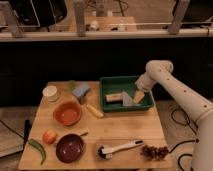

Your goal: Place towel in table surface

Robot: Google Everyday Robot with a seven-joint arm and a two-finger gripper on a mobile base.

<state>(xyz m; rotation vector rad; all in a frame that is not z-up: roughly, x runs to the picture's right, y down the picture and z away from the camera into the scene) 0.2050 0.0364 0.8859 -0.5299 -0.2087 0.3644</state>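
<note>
Looking into the rectangular green tray (120,79), we find three things, one of them a yellowish block just under the gripper. A tan wooden block (114,97) lies flat, left of the gripper (138,96) in the view. The towel (128,100), a small pale grey, roughly triangular cloth, sits just beside the gripper on the same side, and we cannot tell whether the two touch. The gripper hangs over the tray's right part; we cannot tell whether it is open or closed, but it is not gripping the towel. Below the gripper spreads the table surface (125,127) of light planked wood. Far left of the gripper stand a round orange bowl (67,113), a white cup (50,92) and a blue-grey pad (81,90). A dark red bowl (70,148) stands lower left of it.
</note>
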